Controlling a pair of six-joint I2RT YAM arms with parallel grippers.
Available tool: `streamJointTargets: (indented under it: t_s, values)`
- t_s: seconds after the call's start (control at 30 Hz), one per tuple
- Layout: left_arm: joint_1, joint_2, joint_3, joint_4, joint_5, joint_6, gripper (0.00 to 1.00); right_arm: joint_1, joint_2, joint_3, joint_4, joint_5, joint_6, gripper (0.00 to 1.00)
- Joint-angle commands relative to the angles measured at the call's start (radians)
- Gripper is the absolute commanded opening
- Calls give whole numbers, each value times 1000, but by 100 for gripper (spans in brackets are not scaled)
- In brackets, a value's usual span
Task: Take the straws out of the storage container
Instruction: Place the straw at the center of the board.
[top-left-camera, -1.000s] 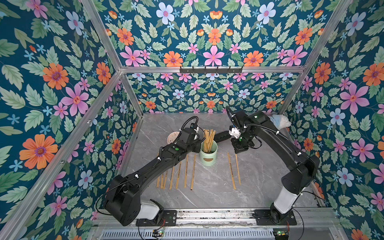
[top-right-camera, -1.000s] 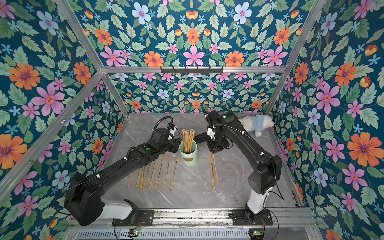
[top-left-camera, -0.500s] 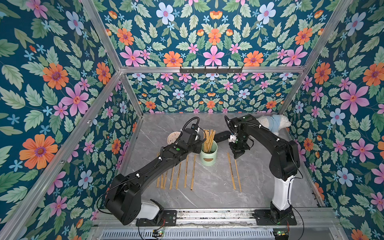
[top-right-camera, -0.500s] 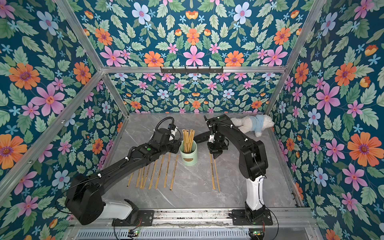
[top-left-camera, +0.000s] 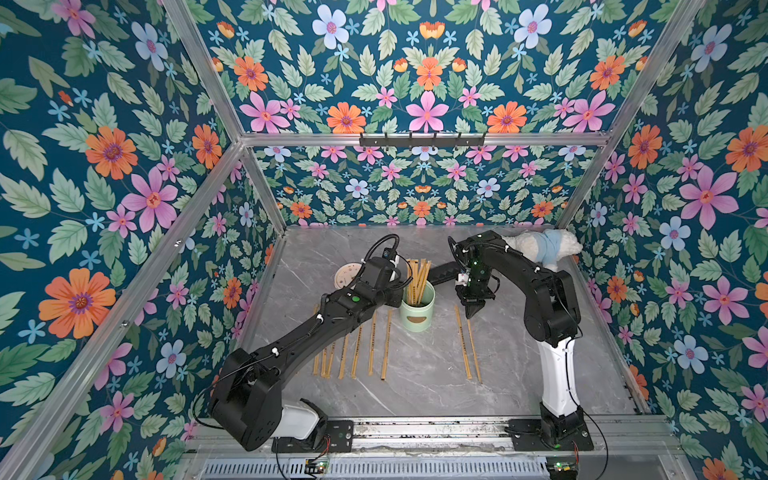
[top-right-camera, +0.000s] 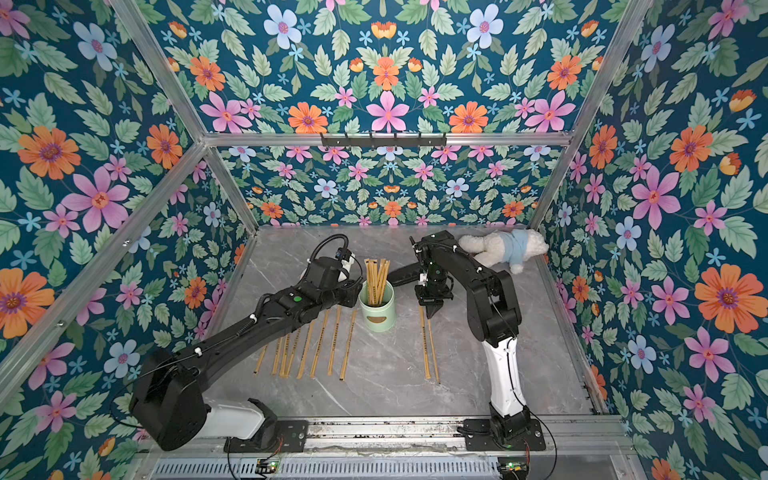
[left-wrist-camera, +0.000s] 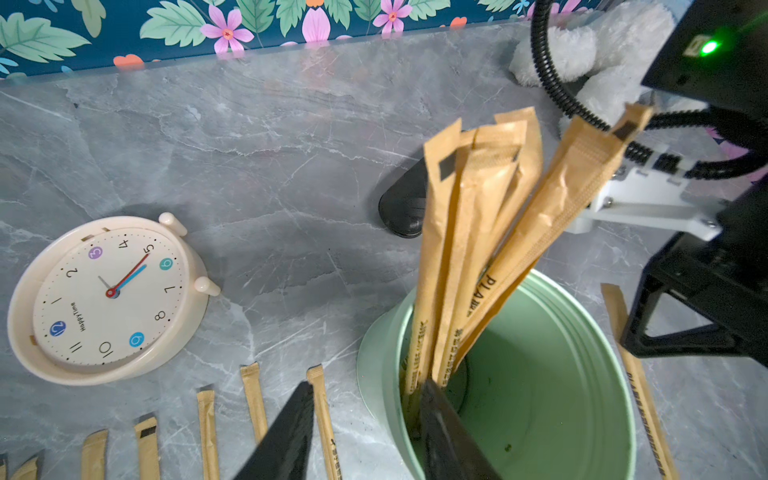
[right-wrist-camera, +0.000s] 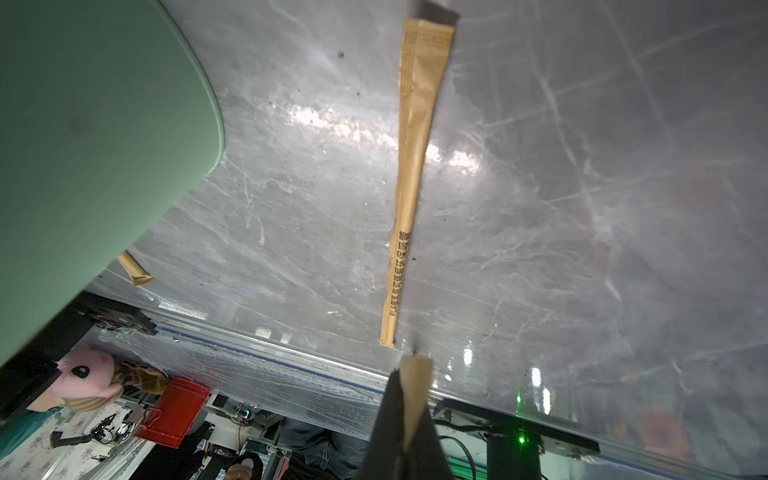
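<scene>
The mint-green storage container (top-left-camera: 417, 309) (top-right-camera: 377, 309) stands mid-table with several tan straws (top-left-camera: 417, 278) (left-wrist-camera: 469, 216) upright in it. My left gripper (left-wrist-camera: 369, 384) is open across its rim, one finger inside, one outside. Several more straws (top-left-camera: 353, 353) (top-right-camera: 307, 349) lie in a row under the left arm. Right of the container one straw (top-left-camera: 462, 343) (right-wrist-camera: 405, 187) lies flat. My right gripper (top-left-camera: 475, 312) (right-wrist-camera: 415, 365) points down at the far end of the neighbouring straw (top-left-camera: 474, 353), shut on its tan paper end; the fingers hide the rest in the right wrist view.
A round cream clock (top-left-camera: 347, 275) (left-wrist-camera: 108, 299) lies behind the left gripper. A white plush toy (top-left-camera: 544, 247) (top-right-camera: 505, 247) sits in the back right corner. A black oblong object (top-left-camera: 442, 272) (left-wrist-camera: 405, 208) lies just behind the container. Flowered walls close in three sides.
The right arm's elbow has swung inward over the table and its shut gripper has sunk a little toward the table. The left arm and the container have not moved.
</scene>
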Motion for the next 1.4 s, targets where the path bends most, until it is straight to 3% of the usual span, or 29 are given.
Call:
streamJointTargets:
  t_s: [0.0, 0.97, 1.13, 1.37]
  values:
    - [-1, -6, -1, -7, -16, 18, 45, -3, 25, 27, -28, -7, -10, 1]
    - [-2, 3, 2, -13, -21, 18, 45, -23, 95, 83, -18, 0, 5, 20]
    - [-1, 1, 4, -11, -21, 18, 45, -26, 4, 41, 32, 22, 47, 20]
    - [-2, -8, 3, -13, -25, 17, 45, -22, -265, -109, 163, 56, 114, 24]
